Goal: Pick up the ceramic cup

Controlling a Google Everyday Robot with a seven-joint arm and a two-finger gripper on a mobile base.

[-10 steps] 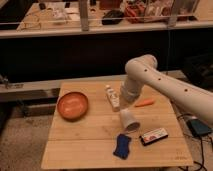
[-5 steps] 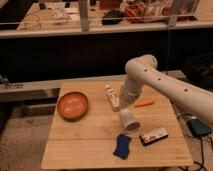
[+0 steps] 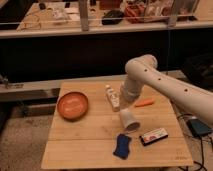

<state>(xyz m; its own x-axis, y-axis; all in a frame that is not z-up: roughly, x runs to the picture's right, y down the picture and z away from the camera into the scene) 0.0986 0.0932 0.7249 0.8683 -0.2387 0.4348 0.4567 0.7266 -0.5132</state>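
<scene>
The ceramic cup [image 3: 129, 121], small and pale grey-white, sits tilted near the middle of the wooden table [image 3: 85, 145], its round rim facing the lower right. My gripper [image 3: 124, 107] comes straight down from the white arm [image 3: 150, 75] and meets the cup's narrow upper end. The arm's wrist hides the place where they meet. The wide orange bowl [image 3: 73, 105] stands apart at the table's left. The slim white bottle [image 3: 112, 96] lies just left of the gripper.
An orange carrot-like piece [image 3: 145, 103] lies right of the gripper. A blue object [image 3: 121, 146] and a white, red and black bar [image 3: 153, 136] lie near the front edge. A light wooden desk with clutter runs behind the table.
</scene>
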